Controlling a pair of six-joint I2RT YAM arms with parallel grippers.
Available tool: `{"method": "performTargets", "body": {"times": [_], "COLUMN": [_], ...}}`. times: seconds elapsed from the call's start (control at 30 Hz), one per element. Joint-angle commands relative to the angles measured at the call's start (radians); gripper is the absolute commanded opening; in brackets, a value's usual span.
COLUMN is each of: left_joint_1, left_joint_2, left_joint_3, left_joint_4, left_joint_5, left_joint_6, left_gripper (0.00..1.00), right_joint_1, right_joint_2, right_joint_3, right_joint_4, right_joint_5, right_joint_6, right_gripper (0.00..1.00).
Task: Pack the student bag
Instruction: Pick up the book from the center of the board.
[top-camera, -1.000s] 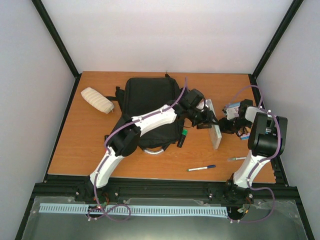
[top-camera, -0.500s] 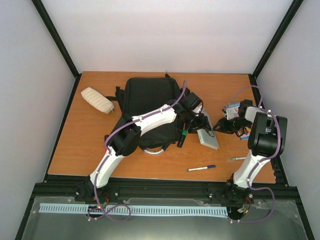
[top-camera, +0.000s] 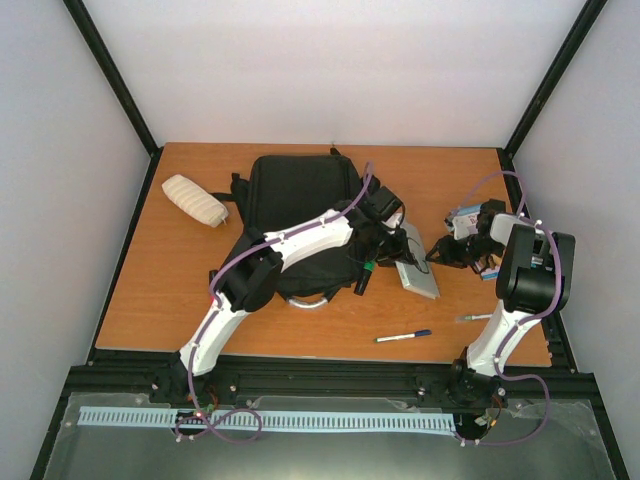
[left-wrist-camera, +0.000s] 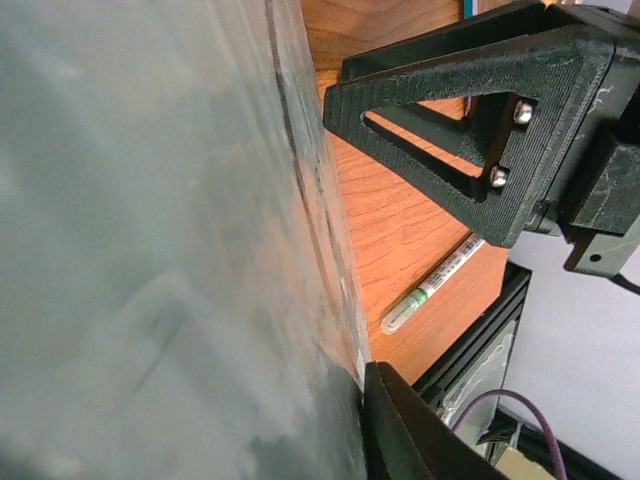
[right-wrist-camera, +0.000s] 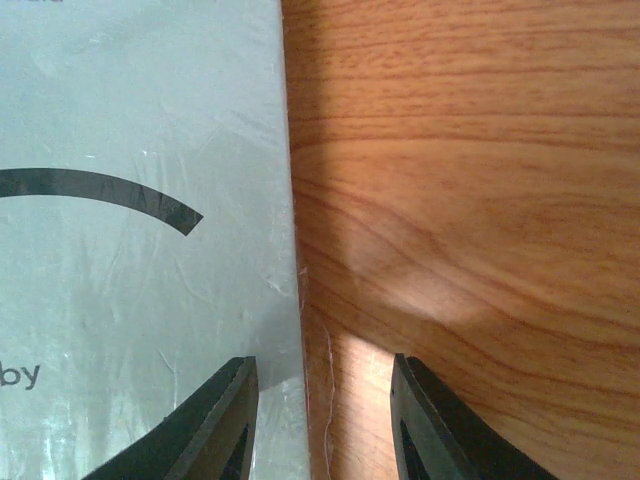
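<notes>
Tipped partway down since a second ago, one grey book (top-camera: 418, 268) slants beside one student bag (top-camera: 295, 195); right gripper (right-wrist-camera: 320, 420) gapes narrowly over its edge, left gripper (top-camera: 388, 248) grip unclear

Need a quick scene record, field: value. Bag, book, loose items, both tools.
student bag: lying on table, far centre, left arm reaching over it
grey book: tilted on table, right of bag
left tool: at book's bag-side end; grip unclear
right tool: open, one finger over book, one over bare table
cream pouch: left of bag
blue pen: loose, near edge
</notes>
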Motion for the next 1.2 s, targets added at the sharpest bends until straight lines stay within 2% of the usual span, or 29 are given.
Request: {"method": "performTargets", "body": {"times": [0.0,0.27,0.4,0.53,0.73,0.87,1.0,1.17], "left_joint_1": [0.0,0.0,0.008,0.032,0.104,0.133,0.152,0.191], "left_joint_2": [-0.017,-0.056,-0.116,-0.19,-0.349,-0.469,-0.59,-0.751], "left_joint_3": [0.0,-0.005,0.036,0.091,-0.026,-0.125,-0.19,-0.38], "left_joint_4": [0.07,0.047,-0.017,-0.139,-0.142,-0.079,-0.015,0.229], "left_joint_5": [0.008,-0.025,-0.06,-0.116,-0.075,-0.038,0.001,0.155], "left_joint_6": [-0.021,0.008,0.112,0.247,0.338,0.44,0.543,0.542], "left_gripper": [0.19,0.01,0.01,0.01,0.01,0.01,0.01,0.01], "right_joint_1": [0.006,-0.01,-0.038,-0.053,-0.055,-0.055,-0.054,-0.027], "right_joint_2": [0.032,0.006,-0.064,-0.209,-0.378,-0.48,-0.554,-0.581], "right_joint_3": [-0.048,-0.052,-0.027,0.019,0.045,0.042,0.042,0.045], "right_joint_4": [-0.023,-0.029,-0.064,-0.096,-0.125,-0.151,-0.18,-0.193], "right_joint_5": [0.058,0.038,-0.02,-0.029,-0.027,-0.162,-0.354,-0.565], "right_joint_6": [-0.005,-0.01,-0.023,-0.046,-0.067,-0.12,-0.174,-0.203], "right_gripper": [0.38,0.38,0.44,0.53,0.61,0.64,0.73,0.86]}}
